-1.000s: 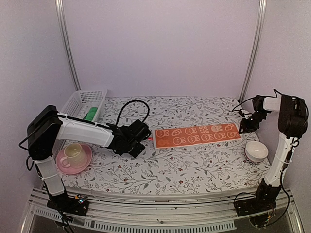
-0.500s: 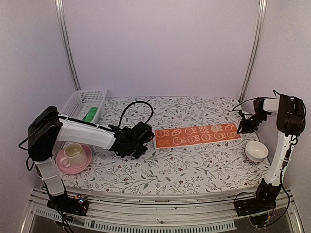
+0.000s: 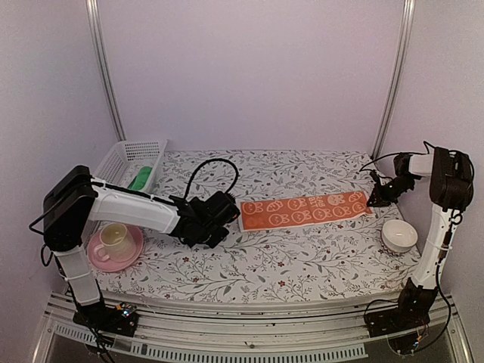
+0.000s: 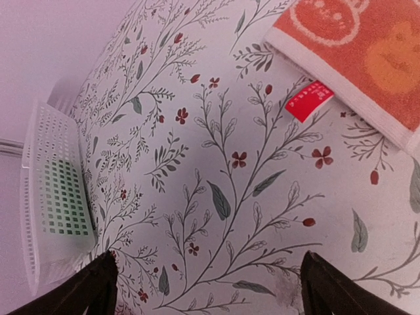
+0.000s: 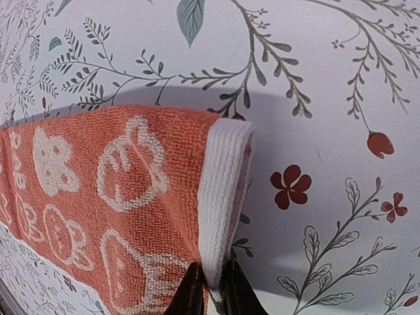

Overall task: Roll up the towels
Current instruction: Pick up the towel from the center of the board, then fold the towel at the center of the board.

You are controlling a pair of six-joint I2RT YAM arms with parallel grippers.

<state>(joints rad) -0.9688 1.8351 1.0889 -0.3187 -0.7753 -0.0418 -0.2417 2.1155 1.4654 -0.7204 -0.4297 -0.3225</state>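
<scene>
Here: floral tablecloth (image 3: 265, 261), lilac walls (image 3: 249, 76), towel (image 3: 306, 212)

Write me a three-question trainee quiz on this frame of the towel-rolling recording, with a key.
1. True or false: the left gripper is shut on the orange towel.
2. Where does the right gripper pinch the orange towel? A) its red label B) the white hem at its right end C) its middle
3. Fill in: the green towel lies in the white ____.

Key
1. False: it is open and apart from the towel's left end.
2. B
3. basket
</scene>
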